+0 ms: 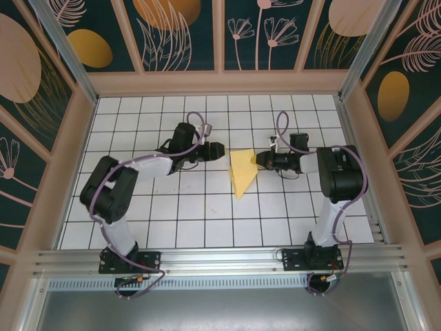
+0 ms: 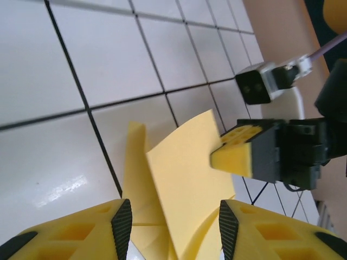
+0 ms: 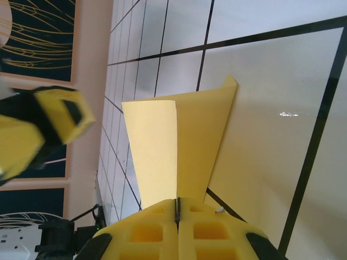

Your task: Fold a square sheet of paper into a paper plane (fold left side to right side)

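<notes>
Your right jaws are closed tight: in the right wrist view the two yellow fingers [image 3: 211,238] meet with no gap and pinch one edge of the thin yellow-orange sheet of paper [image 3: 179,146]. The left wrist view shows the same grip from the other side, with a yellow fingertip [image 2: 236,154] clamped on the raised flap.

Your left jaws stand apart. Their fingers [image 2: 70,235] sit at the bottom of the left wrist view with a wide gap between the black pads. The paper [image 2: 187,179] runs down into that gap, and you cannot tell whether either pad touches it.

The paper is folded. One layer lies flat on the white gridded desk [image 1: 138,207], and a second layer tilts up from it, lifted by the right jaws.

From above, the paper [image 1: 242,172] lies between the two sets of jaws. Its wide end is level with them and its point is toward the arm bases. The right jaws hold its right upper corner. The left jaws sit just beside its left upper edge.
</notes>
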You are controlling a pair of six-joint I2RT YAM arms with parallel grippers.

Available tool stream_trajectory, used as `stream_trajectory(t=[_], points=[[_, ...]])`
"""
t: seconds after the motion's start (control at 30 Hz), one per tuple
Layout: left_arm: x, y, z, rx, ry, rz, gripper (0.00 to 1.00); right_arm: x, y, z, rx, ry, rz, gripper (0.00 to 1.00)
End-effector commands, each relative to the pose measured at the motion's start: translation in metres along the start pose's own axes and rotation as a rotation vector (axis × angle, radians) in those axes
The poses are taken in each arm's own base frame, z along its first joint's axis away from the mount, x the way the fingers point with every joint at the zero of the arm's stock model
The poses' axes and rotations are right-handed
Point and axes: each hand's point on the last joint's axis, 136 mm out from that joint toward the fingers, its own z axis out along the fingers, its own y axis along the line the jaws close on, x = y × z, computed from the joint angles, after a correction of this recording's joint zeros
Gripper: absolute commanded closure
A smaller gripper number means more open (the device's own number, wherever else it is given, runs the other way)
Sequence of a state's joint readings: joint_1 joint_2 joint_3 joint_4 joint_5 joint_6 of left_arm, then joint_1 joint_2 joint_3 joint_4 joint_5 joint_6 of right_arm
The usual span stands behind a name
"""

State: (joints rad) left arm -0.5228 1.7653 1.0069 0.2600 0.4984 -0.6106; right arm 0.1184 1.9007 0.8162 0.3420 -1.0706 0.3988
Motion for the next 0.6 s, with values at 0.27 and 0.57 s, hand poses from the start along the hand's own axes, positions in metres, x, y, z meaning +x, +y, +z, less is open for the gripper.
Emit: stream_trajectory(t=[0.27, 0.57], points=[[0.080, -0.059, 0.008, -0.116, 0.150, 0.207, 0.50, 0.004, 0.010, 0.009, 0.116, 0.045, 0.040, 0.93], [0.125, -0.058, 0.041, -0.227, 0.250, 0.250, 0.45, 0.004, 0.005, 0.015, 0.172, 0.056, 0.077, 0.94]])
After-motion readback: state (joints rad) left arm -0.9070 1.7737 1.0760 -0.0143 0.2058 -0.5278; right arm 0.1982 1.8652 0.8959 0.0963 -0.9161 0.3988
